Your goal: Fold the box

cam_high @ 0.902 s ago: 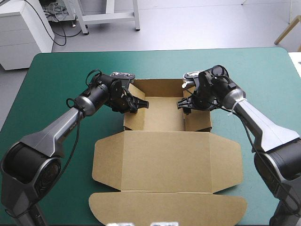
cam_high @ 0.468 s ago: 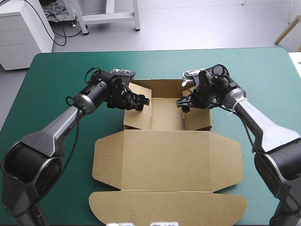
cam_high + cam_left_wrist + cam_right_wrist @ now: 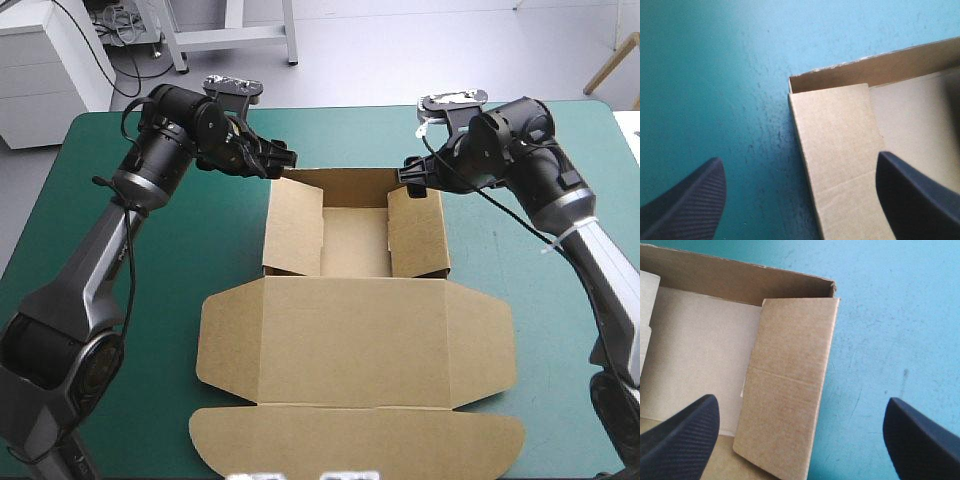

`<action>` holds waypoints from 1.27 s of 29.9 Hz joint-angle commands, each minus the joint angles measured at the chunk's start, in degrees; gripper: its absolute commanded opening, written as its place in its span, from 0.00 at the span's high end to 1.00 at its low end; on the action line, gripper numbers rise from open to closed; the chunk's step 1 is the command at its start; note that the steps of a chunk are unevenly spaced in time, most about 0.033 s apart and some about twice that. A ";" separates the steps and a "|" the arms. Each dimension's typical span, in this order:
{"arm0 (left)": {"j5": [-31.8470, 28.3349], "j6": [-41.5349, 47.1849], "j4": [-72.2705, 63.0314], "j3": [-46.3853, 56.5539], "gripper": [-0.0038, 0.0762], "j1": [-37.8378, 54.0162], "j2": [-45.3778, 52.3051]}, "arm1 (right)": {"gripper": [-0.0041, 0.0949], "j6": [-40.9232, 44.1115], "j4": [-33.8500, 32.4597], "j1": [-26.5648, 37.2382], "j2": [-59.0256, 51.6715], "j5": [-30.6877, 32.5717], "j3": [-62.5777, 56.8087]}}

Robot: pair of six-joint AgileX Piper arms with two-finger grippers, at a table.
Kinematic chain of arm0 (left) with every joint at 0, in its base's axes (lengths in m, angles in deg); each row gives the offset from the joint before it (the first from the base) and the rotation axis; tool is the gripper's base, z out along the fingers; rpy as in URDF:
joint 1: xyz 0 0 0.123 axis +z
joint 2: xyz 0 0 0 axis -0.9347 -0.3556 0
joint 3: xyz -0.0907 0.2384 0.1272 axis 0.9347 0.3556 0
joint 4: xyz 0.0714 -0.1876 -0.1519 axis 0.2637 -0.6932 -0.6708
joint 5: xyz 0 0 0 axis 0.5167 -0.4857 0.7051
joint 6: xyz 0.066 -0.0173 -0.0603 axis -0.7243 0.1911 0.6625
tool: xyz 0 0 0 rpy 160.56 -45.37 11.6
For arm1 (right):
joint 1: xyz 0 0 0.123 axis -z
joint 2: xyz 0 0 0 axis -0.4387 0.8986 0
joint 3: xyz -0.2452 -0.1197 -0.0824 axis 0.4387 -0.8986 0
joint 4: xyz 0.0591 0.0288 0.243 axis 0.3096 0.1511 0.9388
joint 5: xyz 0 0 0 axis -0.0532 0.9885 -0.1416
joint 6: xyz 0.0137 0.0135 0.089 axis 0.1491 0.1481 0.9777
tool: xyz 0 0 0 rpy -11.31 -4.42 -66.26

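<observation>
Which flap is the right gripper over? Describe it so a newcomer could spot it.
In the middle of the teal-green table lies the brown box, its tray at the far end, lid flat toward the robot. The flap is the rectangular panel leaning inward along the tray's right side, beneath the open right gripper; its twin stands on the left side.

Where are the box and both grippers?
box (image 3: 350, 340), high view, on its wide flat panel.
left gripper (image 3: 282, 162), high view, midway between its open jaws.
right gripper (image 3: 410, 177), high view, midway between its open jaws.
</observation>
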 commanded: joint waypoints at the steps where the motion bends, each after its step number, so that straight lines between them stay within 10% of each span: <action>1: 3.15 -2.28 -0.07 -2.03 0.24 -0.08 5.84 | 0.13 0.42 -0.88 0.38 -4.68 -0.35 1.19; 4: 3.24 -6.23 -2.03 -2.03 0.38 -0.08 8.54 | 0.13 0.45 1.00 0.27 -6.20 -0.35 0.35; 9: 3.24 -7.73 -1.54 -2.03 0.96 -0.18 14.88 | 0.13 0.45 2.50 0.27 -6.83 -0.35 -1.88; 38: 3.01 -9.32 2.91 50.56 0.96 -0.18 68.76 | 0.13 1.07 3.68 0.39 8.02 -12.30 -12.12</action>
